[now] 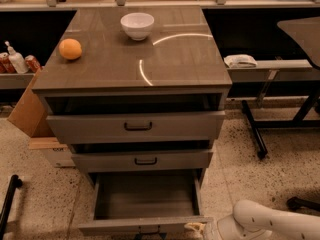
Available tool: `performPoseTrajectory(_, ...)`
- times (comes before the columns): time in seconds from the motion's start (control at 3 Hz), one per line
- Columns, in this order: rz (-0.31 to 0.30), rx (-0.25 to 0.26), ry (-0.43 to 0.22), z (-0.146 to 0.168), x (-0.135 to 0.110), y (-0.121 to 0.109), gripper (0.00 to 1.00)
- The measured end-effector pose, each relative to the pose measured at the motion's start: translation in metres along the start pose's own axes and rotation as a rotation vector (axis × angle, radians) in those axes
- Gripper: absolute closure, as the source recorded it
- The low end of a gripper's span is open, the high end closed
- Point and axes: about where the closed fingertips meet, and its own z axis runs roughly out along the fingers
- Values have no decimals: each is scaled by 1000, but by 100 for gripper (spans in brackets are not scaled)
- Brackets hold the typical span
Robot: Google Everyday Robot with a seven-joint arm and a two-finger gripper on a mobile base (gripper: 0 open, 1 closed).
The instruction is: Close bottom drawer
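Standing pulled far out from the cabinet, the bottom drawer [145, 199] shows its whole bare interior, and its front panel sits at the lower edge of the view. The closing is not done; by my reading it has hardly begun, and the full push inward is left. The gripper [196, 228] is low on the right, just beside the right end of that front panel, on the end of the white arm [270, 223]. Whether it touches the panel cannot be told, but it is open, not clenched. The middle drawer [142, 160] and the top drawer [135, 126] also stand slightly out. On the tabletop [175, 59] rest an orange [70, 49] and a white bowl [137, 25]. As for writing, a pale box [55, 151] on the floor to the left bears dark print, and the red cans [32, 63] carry markings, but none can be read.
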Motion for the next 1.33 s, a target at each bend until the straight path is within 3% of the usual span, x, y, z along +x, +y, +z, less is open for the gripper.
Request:
performPoseTrajectory(1.0,86,13,9,46,59,-26,87)
performPoseTrajectory(1.33,127,42,12,65,79,-46,100)
